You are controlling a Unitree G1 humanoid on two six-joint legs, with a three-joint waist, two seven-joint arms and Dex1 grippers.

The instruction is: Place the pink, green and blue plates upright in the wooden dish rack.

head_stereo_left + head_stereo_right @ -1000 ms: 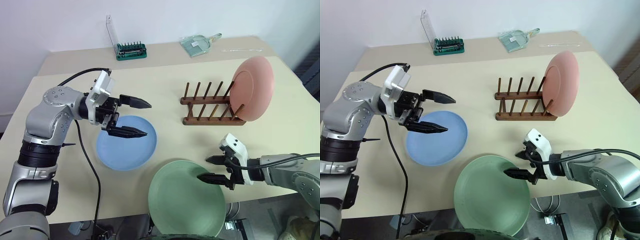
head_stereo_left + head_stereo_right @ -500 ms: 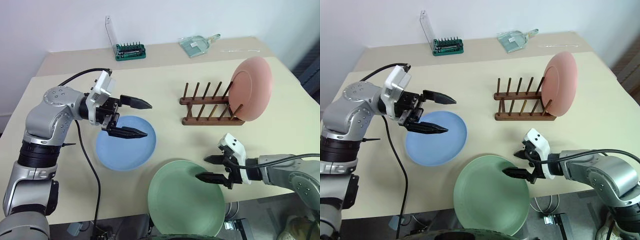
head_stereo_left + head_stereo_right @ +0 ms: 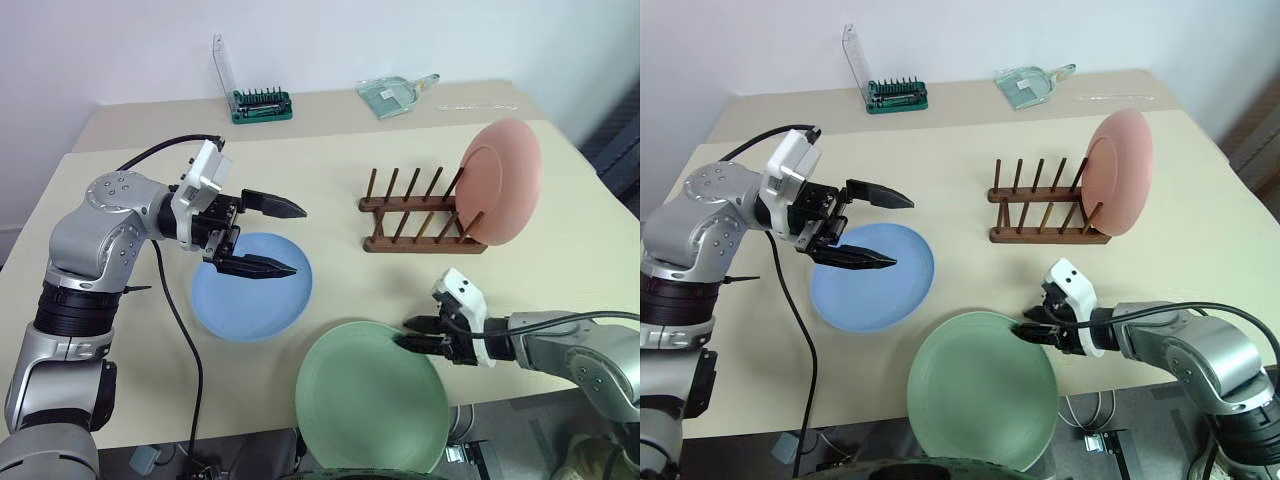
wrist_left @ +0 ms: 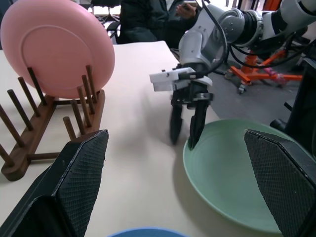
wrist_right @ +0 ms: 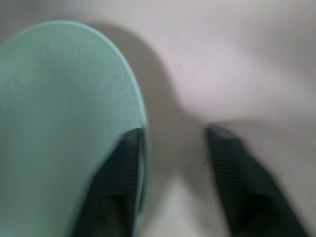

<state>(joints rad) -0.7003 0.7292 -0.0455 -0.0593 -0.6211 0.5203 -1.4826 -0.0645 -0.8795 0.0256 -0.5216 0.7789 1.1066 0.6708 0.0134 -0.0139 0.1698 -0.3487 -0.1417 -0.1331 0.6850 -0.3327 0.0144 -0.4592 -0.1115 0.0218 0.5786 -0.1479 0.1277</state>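
Note:
The green plate lies flat at the table's front edge, partly overhanging it. My right gripper is at its far right rim, fingers drawn close together across the rim, one inside and one outside, as the left wrist view shows. The blue plate lies flat at front left. High above its far edge hovers my left gripper, open and empty. The pink plate stands upright at the right end of the wooden dish rack.
A green bit holder with a raised clear lid and a clear plastic scoop sit at the back of the table. A black cable hangs from my left arm over the table's front left. A person sits beyond the table.
My right gripper's fingers have gone from wide open to nearly together on the green plate's rim. The left arm and the plates have stayed put.

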